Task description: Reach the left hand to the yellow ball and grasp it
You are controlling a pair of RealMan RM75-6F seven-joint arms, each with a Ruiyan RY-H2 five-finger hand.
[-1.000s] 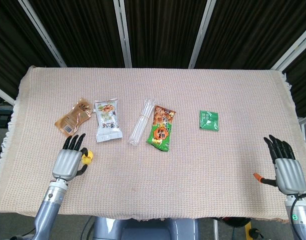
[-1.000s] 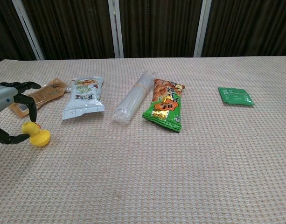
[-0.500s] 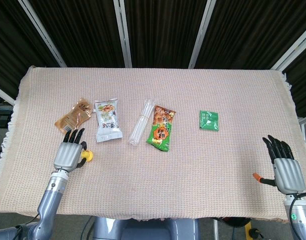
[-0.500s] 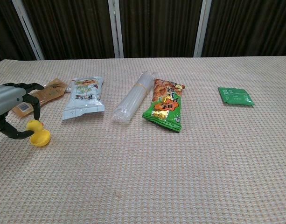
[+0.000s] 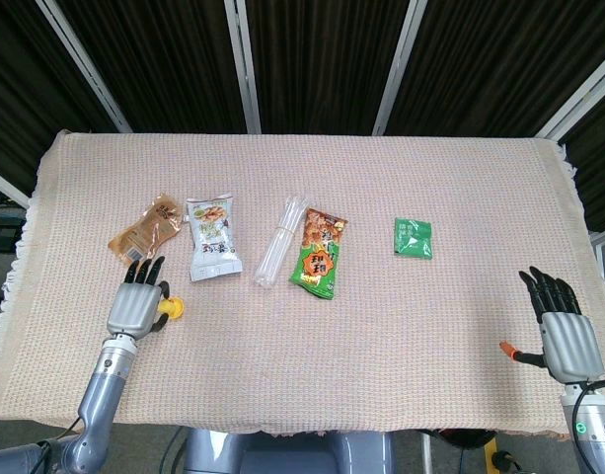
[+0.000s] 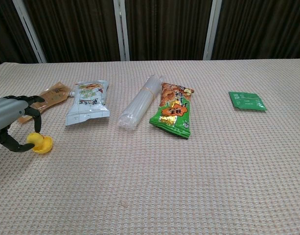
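Note:
The yellow ball (image 5: 172,309) (image 6: 41,143) lies on the woven cloth near the table's front left. My left hand (image 5: 136,303) (image 6: 11,120) sits just left of it, palm down. In the chest view its fingers (image 6: 33,111) arch above the ball without closing, and the thumb tip reaches the ball's left side low down. The ball rests on the cloth, not lifted. My right hand (image 5: 563,326) is at the table's front right edge, fingers stretched out and holding nothing; the chest view does not show it.
Behind the ball lie a brown snack packet (image 5: 144,231) (image 6: 46,97) and a white pouch (image 5: 212,237) (image 6: 88,102). Further right are a clear plastic tube (image 5: 279,240) (image 6: 140,108), an orange-green snack bag (image 5: 319,253) (image 6: 173,115) and a small green sachet (image 5: 414,238) (image 6: 246,101).
My left hand is about where it was, and the ball still sits beside its fingers. The ball turned slightly in place. The right hand stayed put.

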